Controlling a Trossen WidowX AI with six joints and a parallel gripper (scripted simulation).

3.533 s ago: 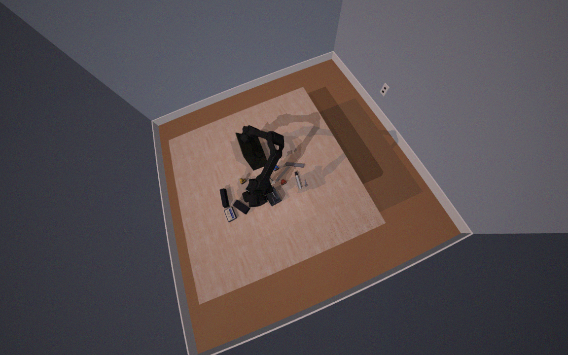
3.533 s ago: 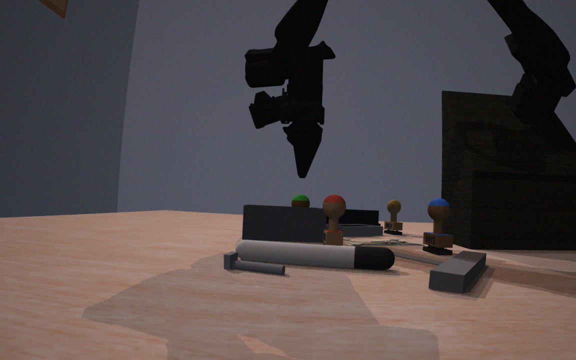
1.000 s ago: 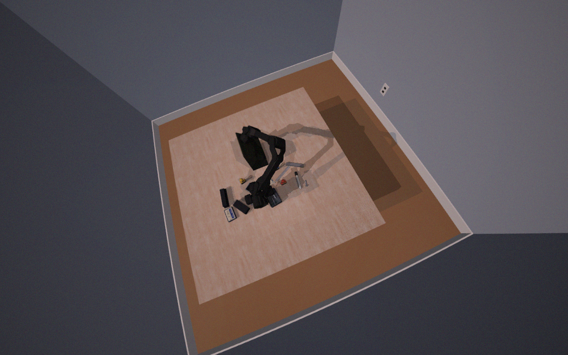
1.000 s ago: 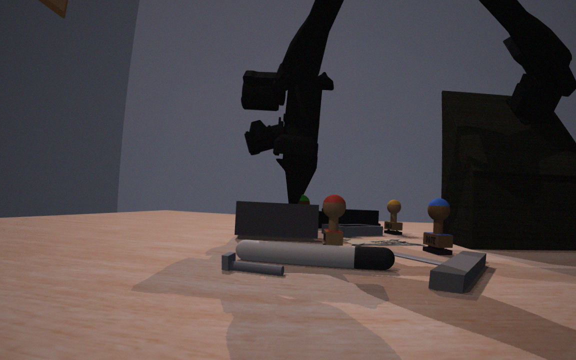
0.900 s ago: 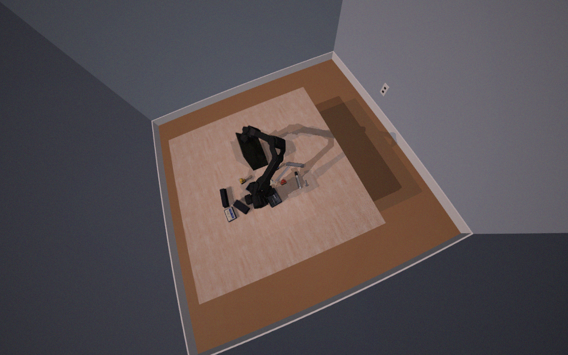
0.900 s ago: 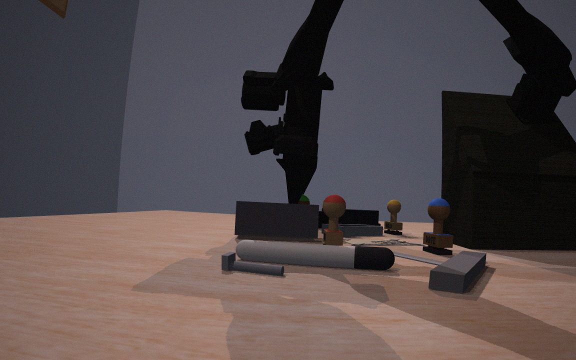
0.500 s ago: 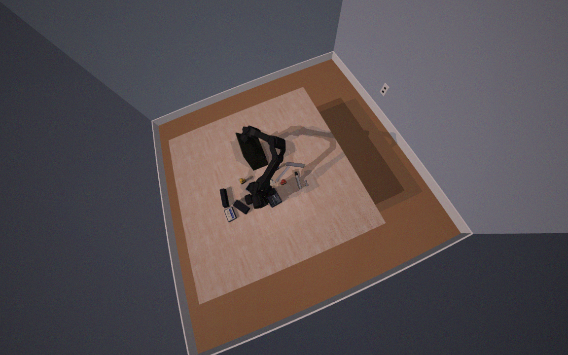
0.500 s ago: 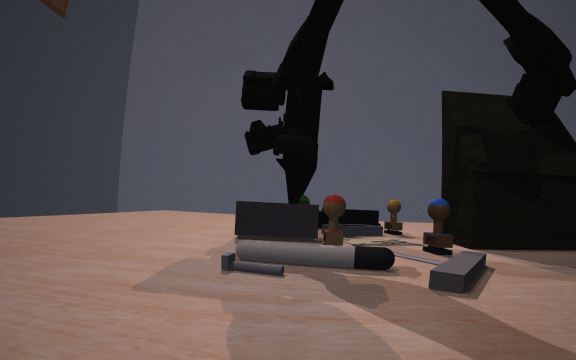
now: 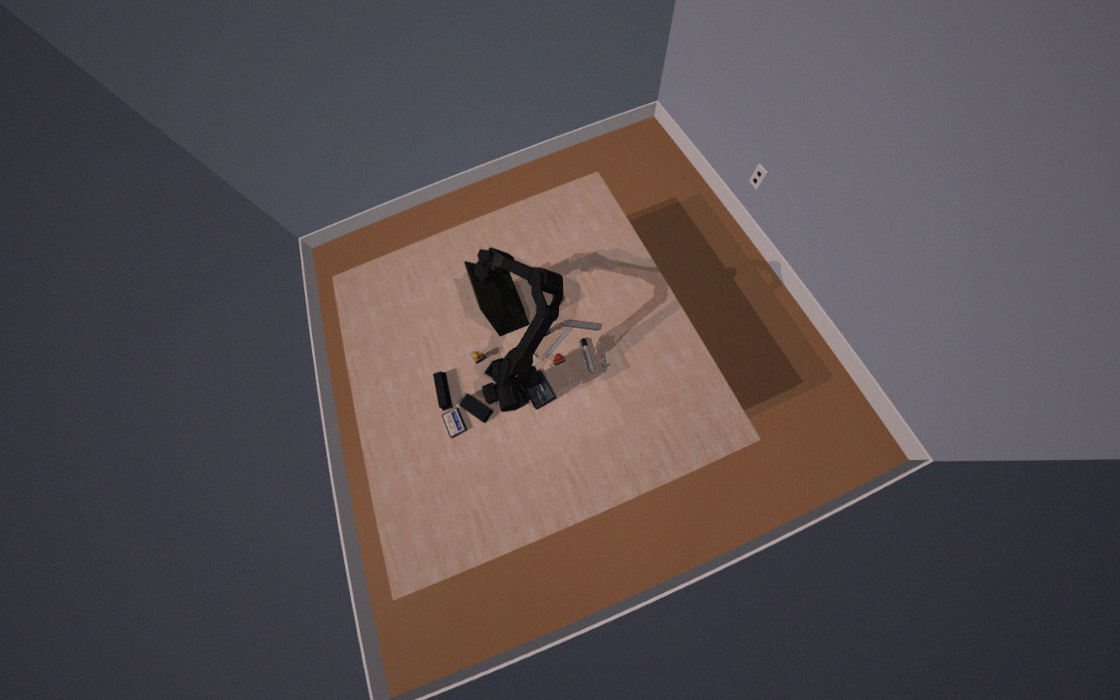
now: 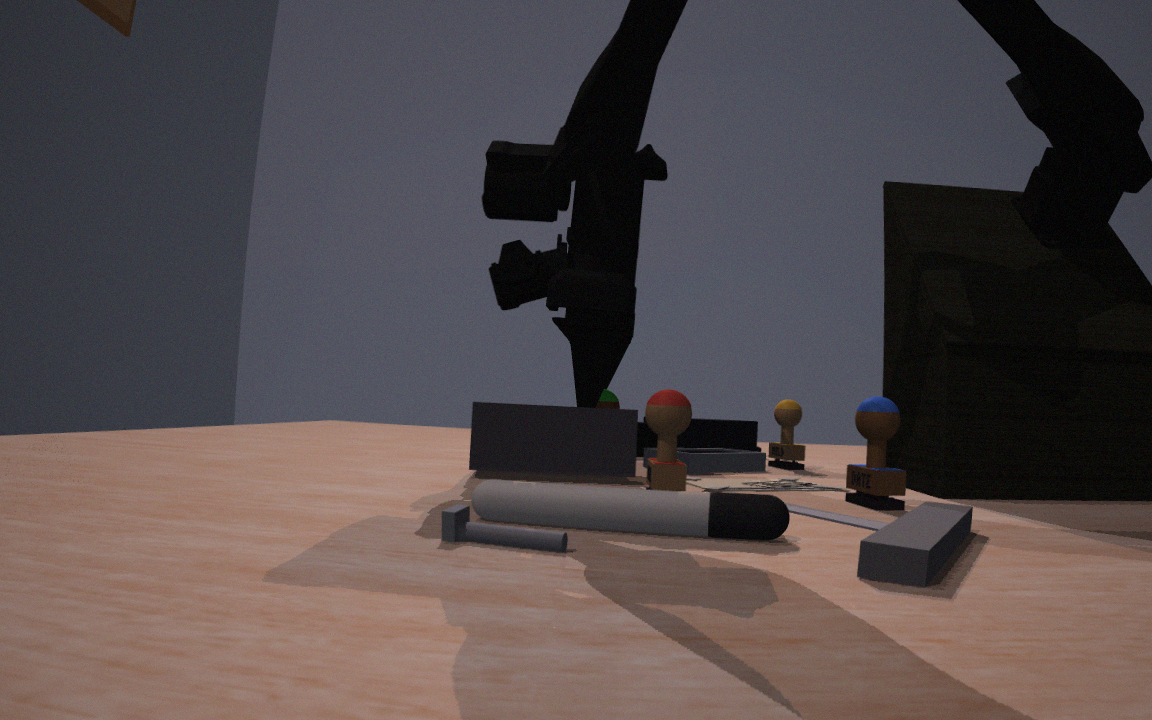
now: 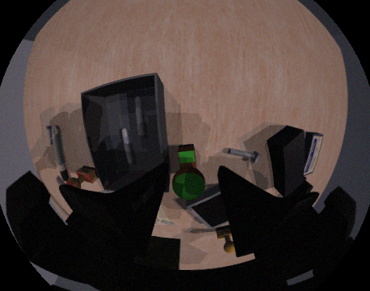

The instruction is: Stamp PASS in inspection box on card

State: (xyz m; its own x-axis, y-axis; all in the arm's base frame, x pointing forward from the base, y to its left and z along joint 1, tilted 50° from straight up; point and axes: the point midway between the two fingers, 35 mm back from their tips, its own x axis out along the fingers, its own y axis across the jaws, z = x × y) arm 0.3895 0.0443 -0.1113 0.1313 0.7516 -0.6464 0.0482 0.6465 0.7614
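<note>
A green-topped stamp (image 11: 188, 185) (image 10: 608, 397) stands upright on the bench beside the dark bin; its label is not readable. My gripper (image 11: 193, 168) (image 10: 590, 402) is partly open and points down at the stamp's knob. In the wrist view the knob shows between the fingers, with a gap on each side. The ink pad (image 11: 209, 209) (image 10: 712, 462) lies open close by, partly behind a finger in the wrist view. The card (image 11: 163, 220) (image 10: 732, 484) lies flat and is mostly hidden; its inspection box cannot be made out.
The high-walled bin (image 11: 112, 121) (image 10: 553, 438) is close beside the green stamp. Red (image 10: 668, 420), blue (image 10: 876, 420) and yellow (image 10: 787, 416) (image 11: 229, 246) stamps stand around. A thick marker (image 10: 589, 507) (image 11: 59, 149), a grey bar (image 10: 916, 541) and a black block (image 11: 286, 162) also lie here.
</note>
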